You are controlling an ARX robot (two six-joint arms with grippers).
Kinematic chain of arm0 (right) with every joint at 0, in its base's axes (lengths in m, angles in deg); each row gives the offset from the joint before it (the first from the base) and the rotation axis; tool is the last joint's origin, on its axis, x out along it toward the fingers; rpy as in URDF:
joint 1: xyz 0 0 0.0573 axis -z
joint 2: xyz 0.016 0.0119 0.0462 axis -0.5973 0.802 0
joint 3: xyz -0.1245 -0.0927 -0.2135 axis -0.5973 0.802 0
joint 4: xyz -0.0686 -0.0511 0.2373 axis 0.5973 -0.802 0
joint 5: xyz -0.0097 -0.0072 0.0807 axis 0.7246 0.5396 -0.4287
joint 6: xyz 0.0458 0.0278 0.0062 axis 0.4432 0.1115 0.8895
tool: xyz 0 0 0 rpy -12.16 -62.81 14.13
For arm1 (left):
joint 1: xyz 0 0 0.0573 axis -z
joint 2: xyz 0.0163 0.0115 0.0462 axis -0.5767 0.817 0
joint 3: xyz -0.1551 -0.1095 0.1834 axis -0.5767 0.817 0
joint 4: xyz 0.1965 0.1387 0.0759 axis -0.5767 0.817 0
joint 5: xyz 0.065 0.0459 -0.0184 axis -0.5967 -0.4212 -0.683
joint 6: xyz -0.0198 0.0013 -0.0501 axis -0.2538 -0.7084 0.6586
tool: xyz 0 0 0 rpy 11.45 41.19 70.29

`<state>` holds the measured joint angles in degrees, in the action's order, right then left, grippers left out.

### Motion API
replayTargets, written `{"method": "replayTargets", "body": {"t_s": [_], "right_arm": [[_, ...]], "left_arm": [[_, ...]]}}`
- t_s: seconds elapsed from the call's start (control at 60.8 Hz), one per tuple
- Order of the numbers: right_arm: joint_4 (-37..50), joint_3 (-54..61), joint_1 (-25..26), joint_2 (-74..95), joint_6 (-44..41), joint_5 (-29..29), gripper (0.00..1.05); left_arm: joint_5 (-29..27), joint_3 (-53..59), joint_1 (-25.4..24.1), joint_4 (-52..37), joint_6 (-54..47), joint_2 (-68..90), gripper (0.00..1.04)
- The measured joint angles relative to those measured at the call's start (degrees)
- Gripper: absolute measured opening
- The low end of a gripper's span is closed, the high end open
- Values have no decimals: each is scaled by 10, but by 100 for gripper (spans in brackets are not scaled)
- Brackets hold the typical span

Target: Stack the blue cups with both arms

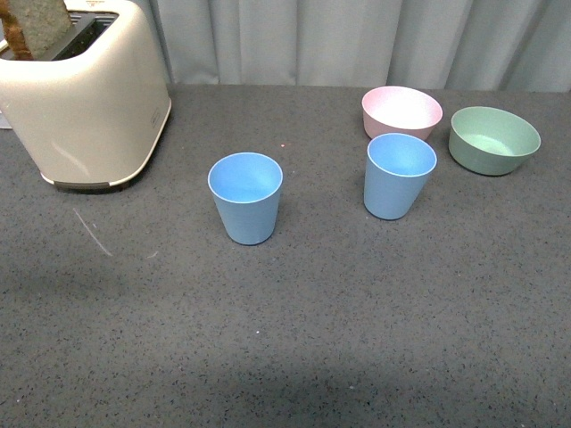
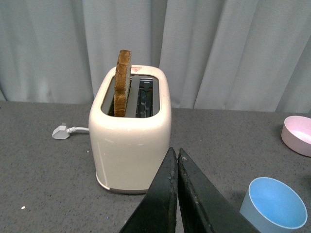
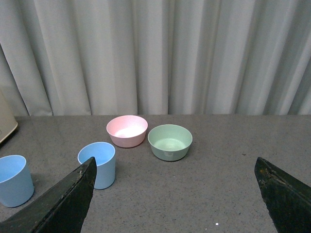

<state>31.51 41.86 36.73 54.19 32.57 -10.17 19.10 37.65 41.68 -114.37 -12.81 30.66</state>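
**Op:** Gripper state?

**Arm:** My left gripper (image 2: 176, 153): fingers pressed flat together, tips meeting, nothing clamped. My right gripper (image 3: 174, 167): fingers spread wide, nothing between them. Neither of my arms shows in the front view.

**Op:** Cups?

**Arm:** Both upright, mouths up, standing separately on the dark speckled tabletop (image 1: 312, 321). Not stacked. Take the front view as a dial with 12 at the grey curtain (image 1: 357, 40). The left blue cup (image 1: 245, 196) sits just off centre toward 10. The right blue cup (image 1: 399, 176) is about 2 from centre. From the left one, the right one lies at 3, slightly further back, with clear tabletop between them.

**Op:** Neighbours?

**Arm:** Pink bowl (image 1: 401, 111) is at 12 of the right blue cup, near it. The front view overlaps them, but my right wrist view shows a gap. Green bowl (image 1: 493, 139) is at 2 of that cup, just beside the pink bowl, with a narrow gap in the front view. Both bowls sit upright. Cream toaster (image 1: 85, 94) is at 10 of the left blue cup, well apart, back by the curtain.

**Op:** Toaster detail?

**Arm:** Two slots on top. One slice of bread (image 2: 123, 82) stands up out of one of them, brown crust showing. A white plug (image 2: 60, 131) with its cable lies on the tabletop beside the toaster. Can't tell where the cable runs behind the body.
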Motion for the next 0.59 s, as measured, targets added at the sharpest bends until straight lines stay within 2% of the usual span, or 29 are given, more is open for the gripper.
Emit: {"method": "replayTargets", "body": {"t_s": [0.247, 0.28, 0.329, 0.593], "right_arm": [[0, 0, 0, 0, 0, 0, 95], [0, 0, 0, 0, 0, 0, 95], [0, 0, 0, 0, 0, 0, 95], [0, 0, 0, 0, 0, 0, 95]], "left_arm": [[27, 49, -22, 64, -1, -112, 4], [54, 55, -39, 78, -1, -132, 4], [61, 62, -54, 95, -1, -156, 4], [64, 86, -63, 190, -1, -278, 4]]}}
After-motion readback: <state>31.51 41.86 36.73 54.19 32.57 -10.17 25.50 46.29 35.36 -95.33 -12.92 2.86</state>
